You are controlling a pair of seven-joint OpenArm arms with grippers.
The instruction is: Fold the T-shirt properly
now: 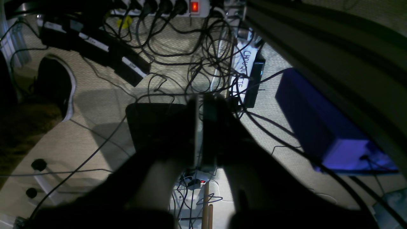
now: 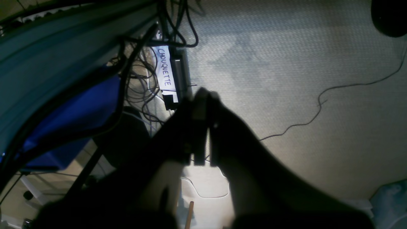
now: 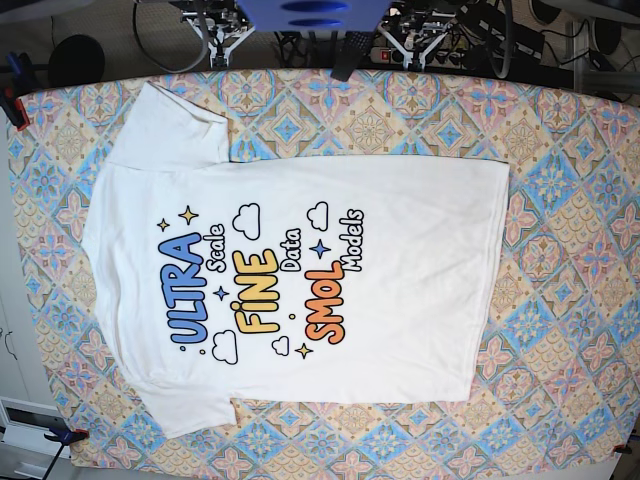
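The white T-shirt (image 3: pixel 400 270) lies spread flat on the patterned table, print side up, reading "ULTRA Scale FINE Data SMOL Models". Its collar end is to the left, its hem to the right, and both sleeves are spread out. My left gripper (image 1: pixel 200 133) shows in the base view and the left wrist view, shut and empty, hanging over the floor beyond the table. My right gripper (image 2: pixel 201 127) shows in the base view and the right wrist view, also shut and empty over the floor. Neither is near the shirt. The neck label is not visible.
The colourful tiled tablecloth (image 3: pixel 570 200) covers the table and is clamped at its left corners (image 3: pixel 12 100). The arm mounts (image 3: pixel 310 20) stand at the far edge. On the floor below lie tangled cables (image 1: pixel 178 63), a power strip (image 1: pixel 165 6) and a blue box (image 1: pixel 321 127).
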